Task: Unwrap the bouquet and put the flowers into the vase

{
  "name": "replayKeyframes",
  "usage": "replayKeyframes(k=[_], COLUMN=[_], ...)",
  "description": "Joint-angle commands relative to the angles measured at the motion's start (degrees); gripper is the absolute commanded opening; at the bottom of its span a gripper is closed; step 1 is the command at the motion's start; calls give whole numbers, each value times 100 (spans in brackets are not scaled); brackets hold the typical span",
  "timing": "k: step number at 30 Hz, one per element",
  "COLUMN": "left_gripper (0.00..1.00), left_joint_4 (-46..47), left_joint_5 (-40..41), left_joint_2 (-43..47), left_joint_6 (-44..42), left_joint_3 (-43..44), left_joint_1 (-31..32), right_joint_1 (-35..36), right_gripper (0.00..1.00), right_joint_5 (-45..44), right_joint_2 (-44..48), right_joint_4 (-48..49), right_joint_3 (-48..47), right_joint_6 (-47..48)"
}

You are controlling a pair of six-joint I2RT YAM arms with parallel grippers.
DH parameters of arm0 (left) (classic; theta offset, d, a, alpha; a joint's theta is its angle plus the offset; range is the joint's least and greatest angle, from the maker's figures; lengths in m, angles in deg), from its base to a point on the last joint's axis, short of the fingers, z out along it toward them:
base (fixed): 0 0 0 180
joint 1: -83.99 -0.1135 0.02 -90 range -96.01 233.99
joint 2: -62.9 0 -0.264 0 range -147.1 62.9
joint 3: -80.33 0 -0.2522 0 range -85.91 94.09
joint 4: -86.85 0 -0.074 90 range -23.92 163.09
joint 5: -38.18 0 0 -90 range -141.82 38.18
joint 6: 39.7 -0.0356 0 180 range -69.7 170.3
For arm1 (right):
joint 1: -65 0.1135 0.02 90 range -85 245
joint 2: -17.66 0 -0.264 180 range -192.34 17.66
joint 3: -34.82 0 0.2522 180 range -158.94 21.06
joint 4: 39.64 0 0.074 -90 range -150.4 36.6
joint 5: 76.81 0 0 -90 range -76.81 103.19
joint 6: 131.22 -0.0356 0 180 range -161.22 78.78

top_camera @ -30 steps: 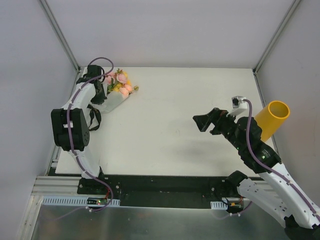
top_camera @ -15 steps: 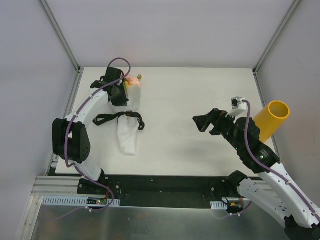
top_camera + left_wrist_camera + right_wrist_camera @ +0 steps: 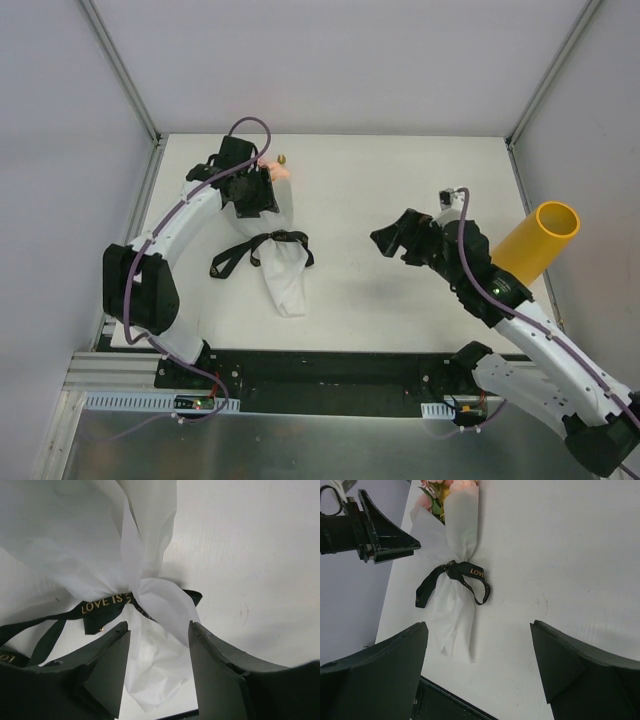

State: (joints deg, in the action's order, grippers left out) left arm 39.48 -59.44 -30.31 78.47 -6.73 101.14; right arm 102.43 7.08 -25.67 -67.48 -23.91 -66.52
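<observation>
Left claw (image 3: 157, 627) now half-open, off bouquet (image 3: 285, 278)

A flat white matte table (image 3: 400, 180) fills the middle and bears a faint reddish scuff mark (image 3: 244, 614). Pale grey panel walls (image 3: 350, 60) close its left, far and right sides, joined by slim silver metal posts (image 3: 120, 70). A black base strip (image 3: 330, 365) runs along the near edge, with a brushed metal sheet (image 3: 300, 450) nearer still.

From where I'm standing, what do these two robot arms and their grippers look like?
The left arm and right arm are built of white tubular links with chunky black joints. A thin purple cable runs along each. The left gripper and right gripper are black, each with two flat, wedge-shaped fingers. I see no markings.
</observation>
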Motion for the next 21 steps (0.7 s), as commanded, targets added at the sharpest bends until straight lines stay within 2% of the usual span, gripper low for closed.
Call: replayKeyframes(k=[1, 2, 7, 9, 14, 17, 21], left_gripper=[55, 57, 61, 61, 61, 61, 65], left_joint_4=[-102, -111, -111, -111, 2, 537, 1127], left_joint_5=[14, -46, -494, -714, -1539, -2312, -2411], left_joint_2=[1057, 1207, 1797, 1937, 2131, 2333, 2553], left_joint_6=[-83, -65, 23, 5, 285, 540, 778], left_joint_3=[-296, -472, -1122, -1377, -2054, -2747, -3460], left_joint_1=[-150, -263, -1159, -1345, -1389, -1381, -1267], right_joint_1=[36, 54, 264, 326, 414, 519, 590], right_gripper=[91, 90, 87, 82, 68, 68, 68], right_joint_5=[549, 802, 734, 821, 1182, 1358, 1516], right_joint_2=[-631, -859, -2221, -2783, -3909, -4428, -4947], right_joint_4=[713, 740, 819, 916, 1249, 1382, 1847], right_joint_3=[-195, -327, -1162, -1443, -1954, -2085, -2060], right_joint_6=[-186, -195, -81, 77, 52, -80, -238])
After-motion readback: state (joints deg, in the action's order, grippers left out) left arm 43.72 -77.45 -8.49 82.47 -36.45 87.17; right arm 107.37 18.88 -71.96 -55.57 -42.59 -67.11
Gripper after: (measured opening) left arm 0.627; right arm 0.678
